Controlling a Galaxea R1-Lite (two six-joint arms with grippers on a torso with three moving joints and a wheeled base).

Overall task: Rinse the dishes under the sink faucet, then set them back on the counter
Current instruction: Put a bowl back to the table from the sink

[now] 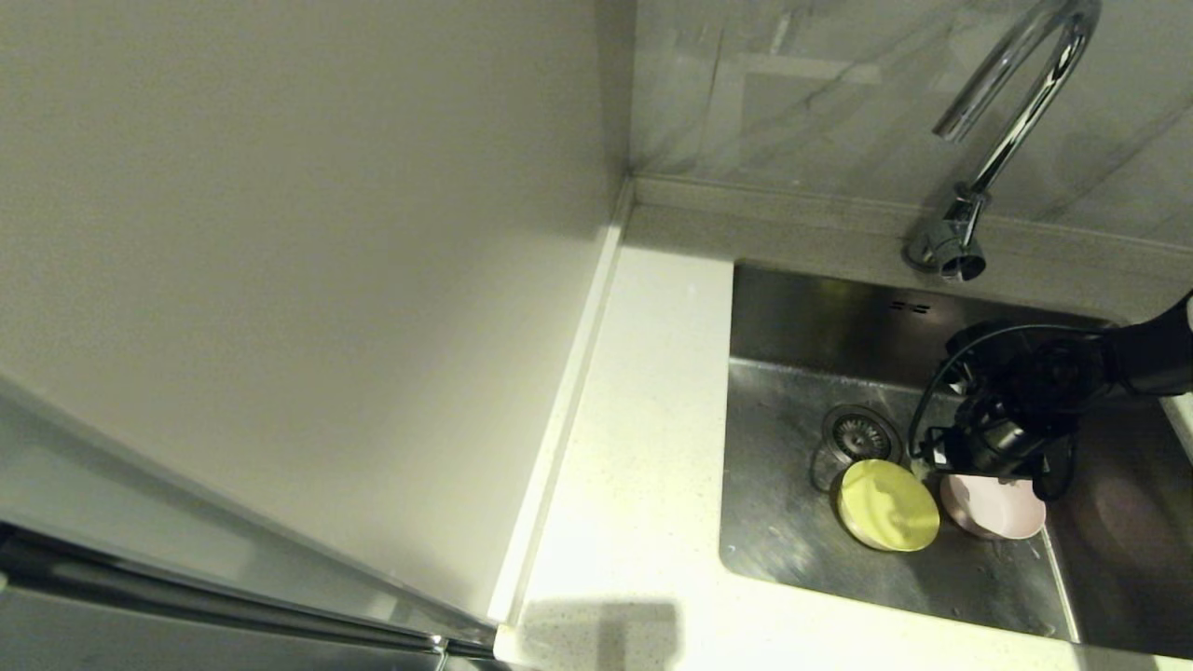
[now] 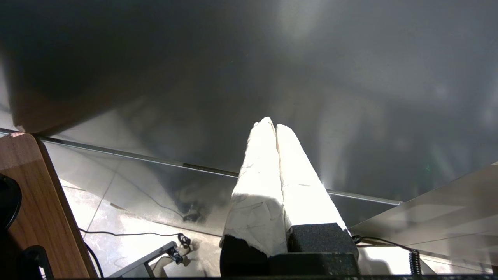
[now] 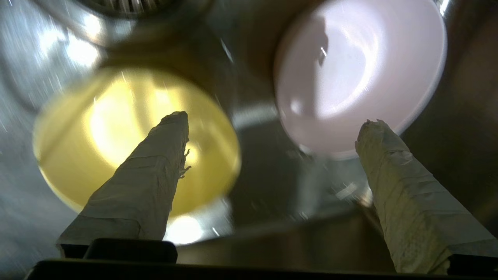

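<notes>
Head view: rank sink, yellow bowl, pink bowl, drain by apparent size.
1. sink, by far the largest.
2. yellow bowl.
3. pink bowl, partly hidden under the right hand, so its rank against the yellow bowl is unsure.
4. drain, smallest.

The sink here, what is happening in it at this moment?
The right gripper hangs open inside the sink, just above a yellow bowl and a pink bowl lying side by side near the drain. It holds nothing. No water is seen running from the faucet. The left gripper is shut and parked away from the sink.
</notes>
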